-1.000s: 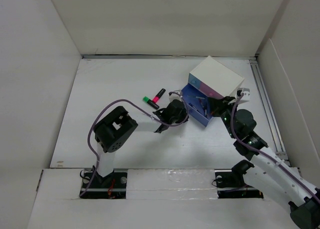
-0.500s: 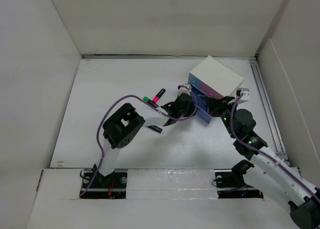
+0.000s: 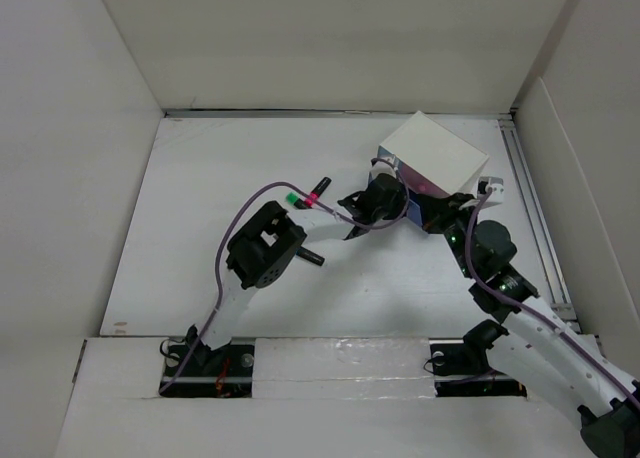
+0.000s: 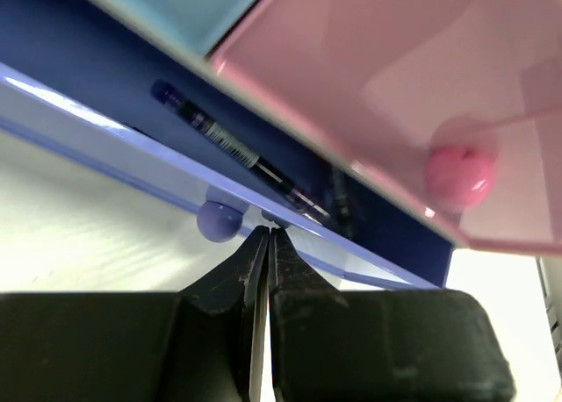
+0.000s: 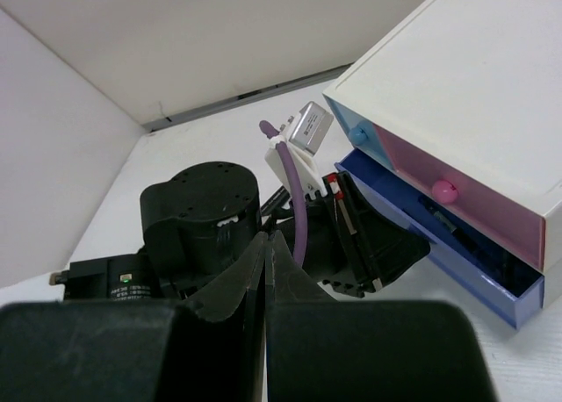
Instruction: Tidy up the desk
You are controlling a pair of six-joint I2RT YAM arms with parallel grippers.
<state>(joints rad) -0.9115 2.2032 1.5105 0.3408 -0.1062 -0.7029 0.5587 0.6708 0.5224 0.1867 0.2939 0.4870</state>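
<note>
The white desk [image 3: 220, 178] holds a small white drawer box [image 3: 437, 156] at the back right. Its dark blue bottom drawer [image 4: 105, 90] is partly open, with a dark pen [image 4: 237, 149] inside. My left gripper [image 3: 385, 200] is shut and empty, its tips [image 4: 268, 232] against the drawer's front next to the blue knob [image 4: 219, 219]. The pink drawer [image 4: 386, 77] above is closed. My right gripper [image 5: 268, 237] is shut and empty, hovering just in front of the box, to the right of the left wrist [image 5: 202, 209]; it also shows in the top view [image 3: 440, 220].
A green-capped marker [image 3: 293, 199] and a pink marker [image 3: 320, 187] lie left of the box. A small black item [image 3: 311, 258] lies on the desk beside the left arm. Cardboard walls [image 3: 60, 178] enclose the desk on three sides; a rail [image 3: 530, 218] runs along the right.
My left gripper has moved right and away toward the box, and the blue drawer has slid partway in. The black item stays on the desk. The right arm has barely moved.
</note>
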